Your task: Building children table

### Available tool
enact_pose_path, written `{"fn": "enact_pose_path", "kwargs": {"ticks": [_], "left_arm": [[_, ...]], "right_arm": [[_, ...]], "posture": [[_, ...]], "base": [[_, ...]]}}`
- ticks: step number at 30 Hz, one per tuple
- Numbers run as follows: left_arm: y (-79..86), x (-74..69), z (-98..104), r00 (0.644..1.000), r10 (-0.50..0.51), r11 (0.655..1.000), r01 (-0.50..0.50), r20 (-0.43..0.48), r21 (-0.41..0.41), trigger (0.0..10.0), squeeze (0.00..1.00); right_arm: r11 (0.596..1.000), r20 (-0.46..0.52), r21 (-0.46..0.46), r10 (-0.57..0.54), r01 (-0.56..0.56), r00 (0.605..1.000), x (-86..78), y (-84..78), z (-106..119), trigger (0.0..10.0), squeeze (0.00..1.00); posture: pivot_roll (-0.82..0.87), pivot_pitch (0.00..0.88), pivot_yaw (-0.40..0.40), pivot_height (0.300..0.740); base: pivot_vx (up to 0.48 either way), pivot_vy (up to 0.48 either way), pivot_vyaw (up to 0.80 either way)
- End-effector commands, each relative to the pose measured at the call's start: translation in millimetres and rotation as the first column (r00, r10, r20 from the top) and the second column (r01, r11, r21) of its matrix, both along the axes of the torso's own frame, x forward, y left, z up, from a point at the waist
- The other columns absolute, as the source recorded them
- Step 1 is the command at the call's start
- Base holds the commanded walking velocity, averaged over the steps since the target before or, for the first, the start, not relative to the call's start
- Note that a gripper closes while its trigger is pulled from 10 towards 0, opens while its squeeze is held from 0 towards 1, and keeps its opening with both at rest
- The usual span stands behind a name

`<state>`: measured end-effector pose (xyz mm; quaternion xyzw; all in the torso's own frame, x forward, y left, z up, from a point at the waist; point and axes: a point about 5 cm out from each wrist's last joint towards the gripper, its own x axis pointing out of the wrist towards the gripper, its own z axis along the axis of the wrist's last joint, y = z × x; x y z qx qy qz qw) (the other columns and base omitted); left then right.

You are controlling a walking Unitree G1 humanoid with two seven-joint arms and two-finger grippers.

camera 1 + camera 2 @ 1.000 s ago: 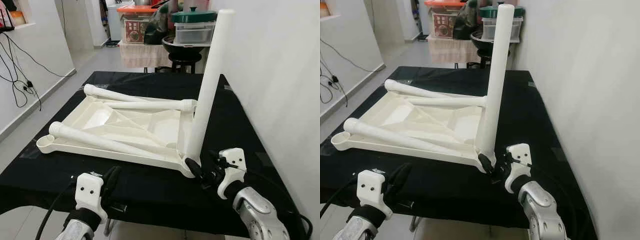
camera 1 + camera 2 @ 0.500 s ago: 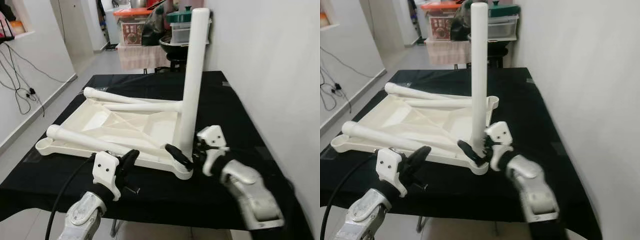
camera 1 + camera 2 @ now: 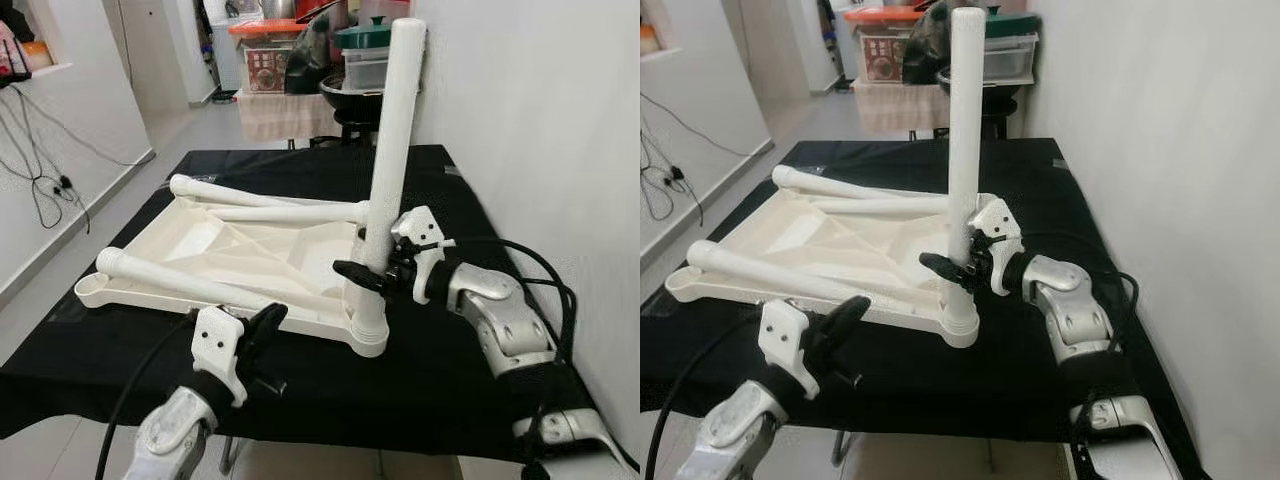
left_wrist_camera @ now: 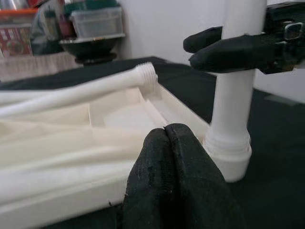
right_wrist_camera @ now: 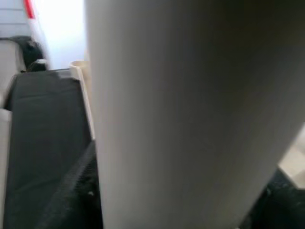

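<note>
Left eye view, carrier: black table [image 3: 470, 380] against the white wall on the robot's right, its near edge just before the robot.
Table top: white plastic table top [image 3: 255, 245] lies upside down, ribbed underside up, from the left edge to the middle of the black table. It looks stiff, light and smooth, so likely to slide on the cloth if pushed sideways.
Upright leg: one white leg [image 3: 388, 160] stands in the near right corner socket of the table top, leaning slightly. Hollow-looking, rigid, slick; best held low on the shaft, close to the socket, where a twist or press has least leverage to tip it.
Loose legs: two more legs [image 3: 270, 210] lie across the table top toward its far edge, and another leg [image 3: 190, 285] along its near edge.
Right gripper: right gripper [image 3: 375, 272] reaches in from the right with the forearm roughly level, fingers clamped around the lower shaft of the upright leg, above the socket.
Left gripper: left gripper [image 4: 177, 157] hovers at the table top's near edge, fingers pressed together, holding nothing, pointed toward the socket.
</note>
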<state>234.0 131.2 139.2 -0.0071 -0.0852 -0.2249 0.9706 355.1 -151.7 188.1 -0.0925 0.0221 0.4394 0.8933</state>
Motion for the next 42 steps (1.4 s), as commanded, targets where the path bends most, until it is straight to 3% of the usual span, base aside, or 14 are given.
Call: {"fn": "enact_pose_path", "kwargs": {"ticks": [1,14,15,18,20,29,30,31,32,33,34,40,41,42], "left_arm": [[-0.1,-2.1,3.1,1.000,-0.014,1.000,0.014,0.016,0.000,10.0,0.00],[-3.6,-8.4,-0.1,1.000,-0.015,1.000,0.015,0.008,-0.007,10.0,0.00],[-3.9,-7.8,-0.8,1.000,-0.017,1.000,0.017,0.008,-0.003,10.0,0.00],[-3.9,-7.8,-0.8,1.000,-0.017,1.000,0.017,0.008,-0.003,10.0,0.00],[-4.6,-5.1,-1.5,1.000,-0.017,1.000,0.017,0.008,0.009,10.0,0.00],[-3.4,-0.8,-1.4,1.000,-0.002,1.000,0.002,0.011,0.023,10.0,0.00],[-3.5,0.0,-1.1,1.000,0.001,1.000,-0.001,0.013,0.025,10.0,0.00],[-3.5,0.0,-1.1,1.000,0.001,1.000,-0.001,0.013,0.025,10.0,0.00],[-3.6,1.8,-0.9,1.000,0.003,1.000,-0.003,0.013,0.027,10.0,0.00],[-3.6,1.8,-0.9,1.000,0.003,1.000,-0.003,0.013,0.027,10.0,0.00],[-3.8,3.4,-1.0,1.000,0.004,1.000,-0.004,0.013,0.028,10.0,0.00],[-5.9,5.3,-0.9,1.000,-0.004,1.000,0.004,0.009,0.024,10.0,0.00],[-6.4,5.5,-0.8,1.000,-0.007,1.000,0.007,0.009,0.021,10.0,0.00],[-6.7,5.6,-0.7,1.000,-0.009,1.000,0.009,0.009,0.019,10.0,0.00]], "right_arm": [[1.000,-0.015,0.004,0.000,0.000,1.000,1.3,-3.3,-2.5,0.0,0.00],[0.912,-0.100,-0.103,-0.407,0.398,0.908,2.5,-39.8,-39.3,0.0,0.00],[0.694,-0.120,-0.054,-0.718,0.718,0.686,-4.8,-52.5,-45.8,0.0,0.00],[0.694,-0.120,-0.054,-0.718,0.718,0.686,-4.8,-52.5,-45.8,0.0,0.00],[0.570,-0.180,-0.044,-0.813,0.821,0.554,-36.3,-36.6,-63.4,0.0,0.00],[0.681,-0.103,-0.020,-0.730,0.732,0.676,-26.6,-5.9,-54.8,0.0,0.00],[0.682,-0.103,-0.013,-0.728,0.731,0.678,-22.5,-4.7,-54.3,10.0,0.00],[0.682,-0.103,-0.013,-0.728,0.731,0.678,-22.5,-4.7,-54.3,10.0,0.00],[0.701,-0.114,0.015,-0.708,0.713,0.697,-20.0,0.0,-51.0,10.0,0.66],[0.701,-0.114,0.015,-0.708,0.713,0.697,-20.0,0.0,-51.0,10.0,0.66],[0.717,-0.128,0.050,-0.685,0.695,0.717,-20.3,5.8,-45.2,10.0,1.00],[0.922,-0.090,0.151,-0.346,0.357,0.934,-20.5,27.9,-28.5,10.0,1.00],[0.954,-0.096,0.141,-0.255,0.266,0.962,-23.6,28.4,-28.9,10.0,0.38],[0.968,-0.100,0.132,-0.200,0.212,0.975,-25.6,28.1,-29.5,10.0,0.38]], "posture": [[0.00,0.000,0.002,0.740],[-0.02,0.000,-0.014,0.740],[-0.03,0.000,-0.025,0.740],[-0.03,0.000,-0.025,0.740],[-0.04,0.000,-0.006,0.740],[-0.02,0.000,-0.005,0.740],[-0.02,0.000,-0.002,0.740],[-0.02,0.000,-0.002,0.740],[-0.03,0.000,0.002,0.740],[-0.03,0.000,0.002,0.740],[-0.03,0.000,0.002,0.740],[-0.02,0.000,-0.004,0.740],[-0.02,0.000,-0.006,0.740],[-0.02,0.000,-0.006,0.740]], "base": [[0.000,0.000,0.00],[0.000,0.000,0.00],[0.000,0.000,0.00],[0.000,0.000,0.00],[0.000,0.000,0.00],[0.000,0.000,0.00],[0.000,0.000,0.00],[0.000,0.000,0.00],[0.000,0.000,0.00],[0.000,0.000,0.00],[0.000,0.000,0.00],[0.000,0.000,0.00],[0.000,0.000,0.00],[0.000,0.000,0.00]]}}
